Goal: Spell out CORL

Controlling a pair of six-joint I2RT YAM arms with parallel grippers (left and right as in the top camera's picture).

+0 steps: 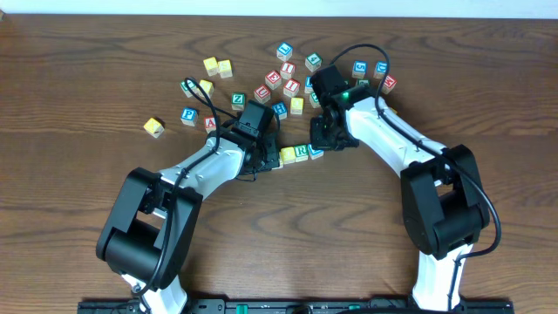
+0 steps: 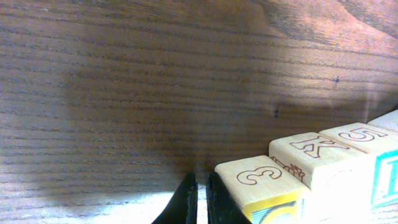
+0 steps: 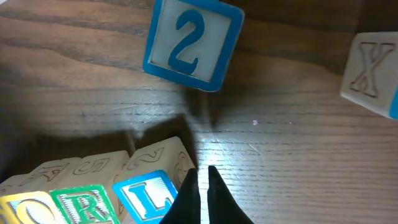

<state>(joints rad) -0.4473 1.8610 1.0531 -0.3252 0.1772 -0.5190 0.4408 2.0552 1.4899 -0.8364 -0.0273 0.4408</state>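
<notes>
Short row of blocks (image 1: 299,153) on table (image 1: 87,105), mid-table between both arms: yellow block (image 3: 18,211), green R block (image 3: 84,208), blue L block (image 3: 146,196), touching side by side. Right fingers (image 3: 188,200) pinched to a narrow slit, empty, just beside the L block's outer edge. Left fingers (image 2: 185,202) equally narrow, gripping nothing, right up against the opposite end block (image 2: 261,183), a 3 on its far side. Loose 2 block (image 3: 189,43) and X block (image 3: 370,74) beyond the row.
</notes>
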